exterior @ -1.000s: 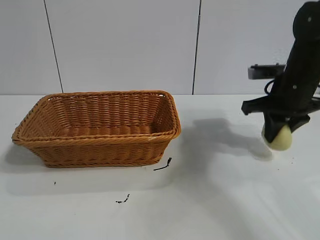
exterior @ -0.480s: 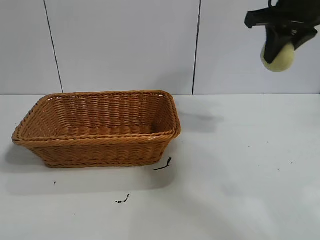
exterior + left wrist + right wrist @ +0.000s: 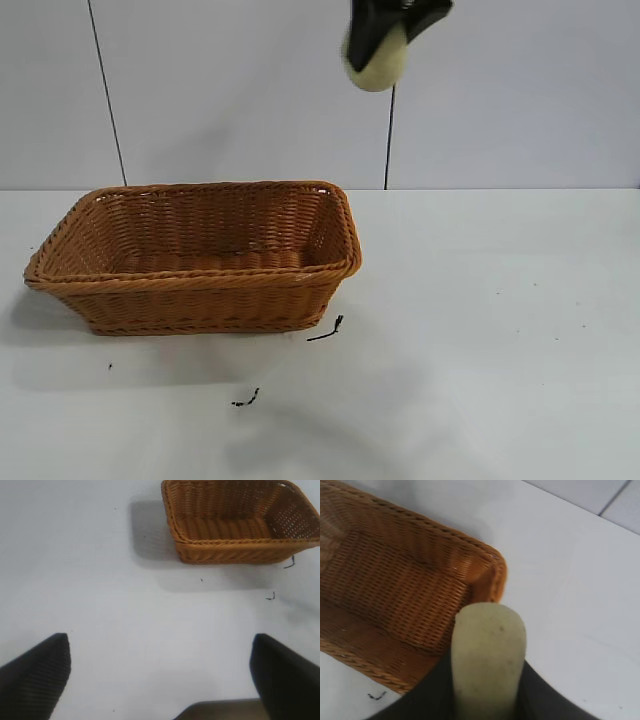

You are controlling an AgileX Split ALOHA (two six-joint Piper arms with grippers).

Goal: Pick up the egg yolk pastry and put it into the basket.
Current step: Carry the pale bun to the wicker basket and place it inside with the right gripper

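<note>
My right gripper [image 3: 385, 40] is shut on the egg yolk pastry [image 3: 376, 62], a pale yellow-green puck, and holds it high in the air just right of and above the basket's right end. In the right wrist view the pastry [image 3: 488, 652] stands on edge between the black fingers [image 3: 432, 695], with the basket's corner [image 3: 490, 565] below it. The orange-brown wicker basket [image 3: 200, 275] sits empty on the white table at the left. My left gripper [image 3: 160, 680] is open and empty, well away from the basket [image 3: 240, 545]; it does not show in the exterior view.
Small black scraps lie on the white table in front of the basket [image 3: 326, 330] [image 3: 246, 400]. A white wall with dark vertical seams [image 3: 107, 95] stands behind the table.
My right gripper has lifted the pastry from near the table at the right, then carried it left at height to just above the basket's right end.
</note>
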